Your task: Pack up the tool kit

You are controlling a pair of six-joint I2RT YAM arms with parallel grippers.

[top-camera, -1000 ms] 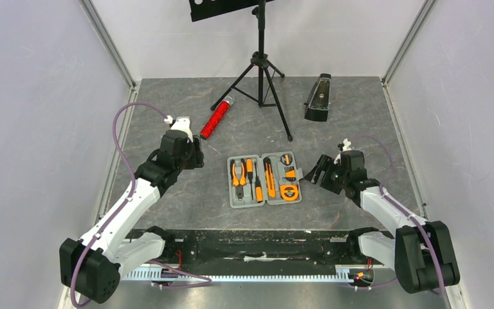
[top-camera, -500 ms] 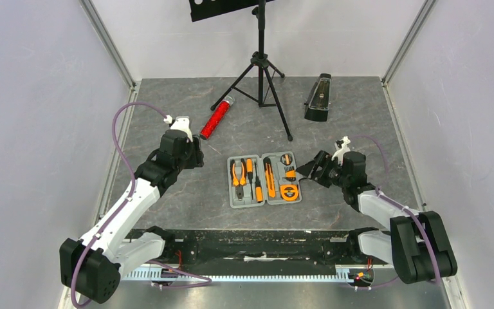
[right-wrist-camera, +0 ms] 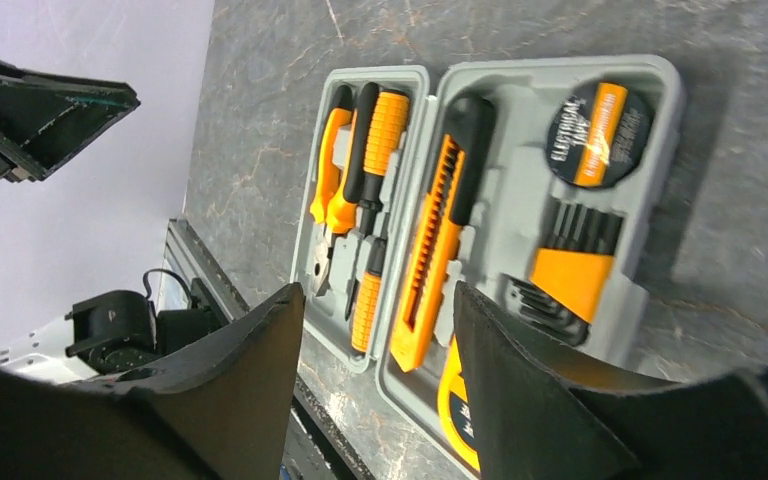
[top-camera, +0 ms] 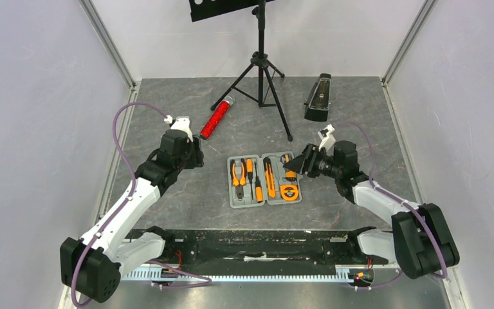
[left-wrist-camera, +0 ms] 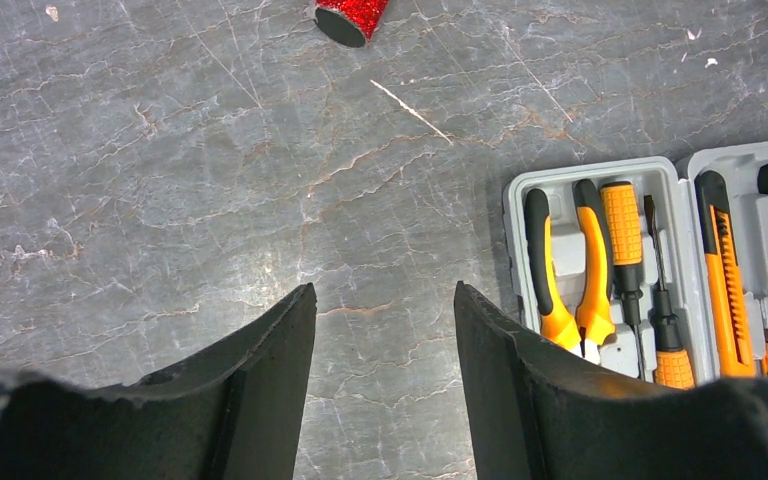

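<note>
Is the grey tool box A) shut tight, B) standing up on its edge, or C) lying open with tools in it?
C: the grey tool box lies flat with both halves open, and the orange pliers and the knife sit in its hollows.

you can read "electrical tape" in white on the black-and-orange roll (right-wrist-camera: pixel 600 122) | roll sits in a corner recess of the grey case (right-wrist-camera: pixel 550 66) | print on the tape measure (right-wrist-camera: pixel 457 415) too blurred for you to read
</note>
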